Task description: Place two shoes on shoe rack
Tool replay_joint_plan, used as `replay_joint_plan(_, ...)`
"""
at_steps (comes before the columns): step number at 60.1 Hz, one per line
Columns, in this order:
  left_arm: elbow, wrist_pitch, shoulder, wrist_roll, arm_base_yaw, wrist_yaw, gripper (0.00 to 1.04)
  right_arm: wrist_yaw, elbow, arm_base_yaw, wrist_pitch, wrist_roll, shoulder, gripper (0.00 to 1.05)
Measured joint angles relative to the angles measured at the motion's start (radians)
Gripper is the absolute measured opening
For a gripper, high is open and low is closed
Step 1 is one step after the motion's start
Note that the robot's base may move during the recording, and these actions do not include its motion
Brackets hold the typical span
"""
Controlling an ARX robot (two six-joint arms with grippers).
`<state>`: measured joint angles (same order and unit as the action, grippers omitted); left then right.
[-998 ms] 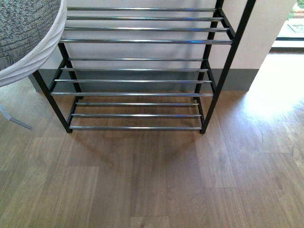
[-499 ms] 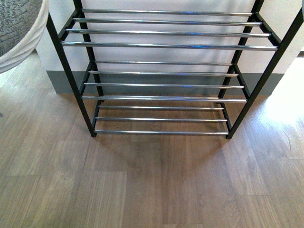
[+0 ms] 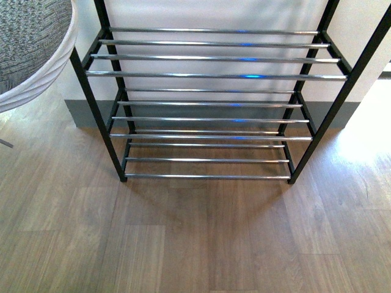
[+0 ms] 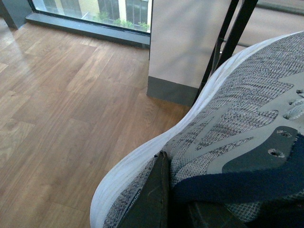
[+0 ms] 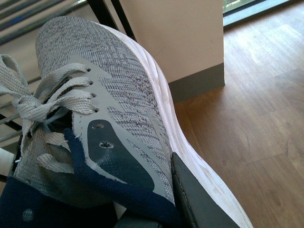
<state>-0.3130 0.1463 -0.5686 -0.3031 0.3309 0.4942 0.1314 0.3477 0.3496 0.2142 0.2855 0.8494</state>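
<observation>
My left pincer (image 4: 173, 202) is clamped on the left sneaker (image 4: 237, 123) at its collar, and my right pincer (image 5: 161, 209) on the right sneaker (image 5: 118, 95). Each shoe runs toe-first away from its pincer, toward the shoe rack (image 3: 214, 74) ahead. My inner fingers are hidden inside the shoes. No slides are in view.

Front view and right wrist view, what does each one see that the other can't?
Only the front view shows the full width of the shoe rack, three tiers of chrome rods with no shoe on them, and the other sneaker at the picture's upper left corner. Only the right wrist view shows the grey sneaker up close, with its pale laces and a dark gripper finger against its side. Both show the wooden floor, the pale wall with its grey skirting, and some rack rods.
</observation>
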Motion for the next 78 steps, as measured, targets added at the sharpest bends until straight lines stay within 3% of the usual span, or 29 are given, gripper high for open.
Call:
replay_joint_plan(75, 0.0, 0.0, 0.0, 0.0, 0.0, 0.003, 0.02, 0.0, 0.0, 0.0, 0.0, 0.0, 0.0, 0.01)
replay_joint_plan(78, 0.0, 0.0, 0.0, 0.0, 0.0, 0.003, 0.02, 0.054, -0.017, 0.005, 0.066, -0.047, 0.005, 0.01)
